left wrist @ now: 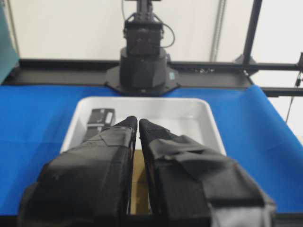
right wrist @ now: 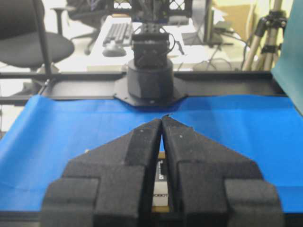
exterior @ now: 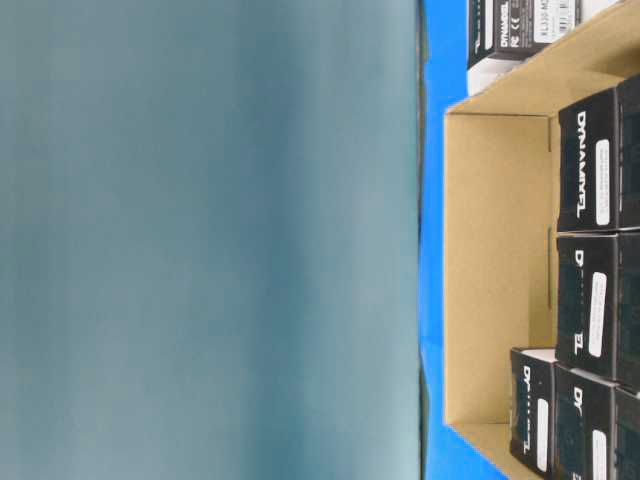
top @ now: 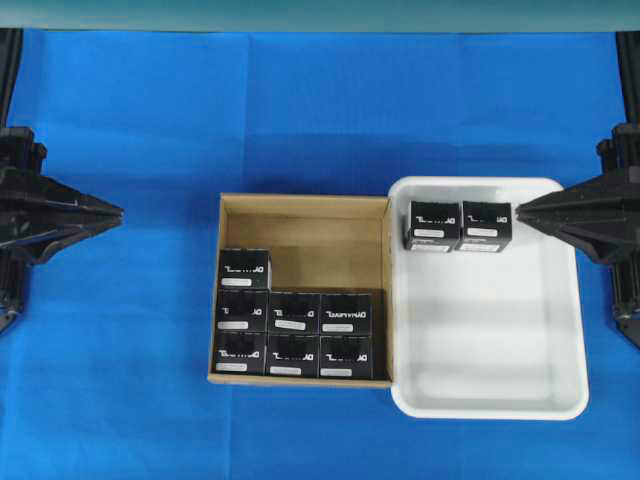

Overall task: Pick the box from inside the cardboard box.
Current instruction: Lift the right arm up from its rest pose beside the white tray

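The brown cardboard box sits at the middle of the blue cloth. Several small black boxes with white lettering fill its near part; its far part is bare. Two more black boxes lie in the white tray's far left corner. My left gripper hangs shut at the left, well clear of the cardboard box, fingertips together and holding nothing. My right gripper is shut and empty at the right, its tip over the tray's far edge beside the two boxes. The table-level view shows black boxes against the cardboard box wall.
The white plastic tray stands right of the cardboard box, touching it. Blue cloth covers the table. The opposite arm's black base stands beyond the tray in the left wrist view; another arm base faces the right gripper.
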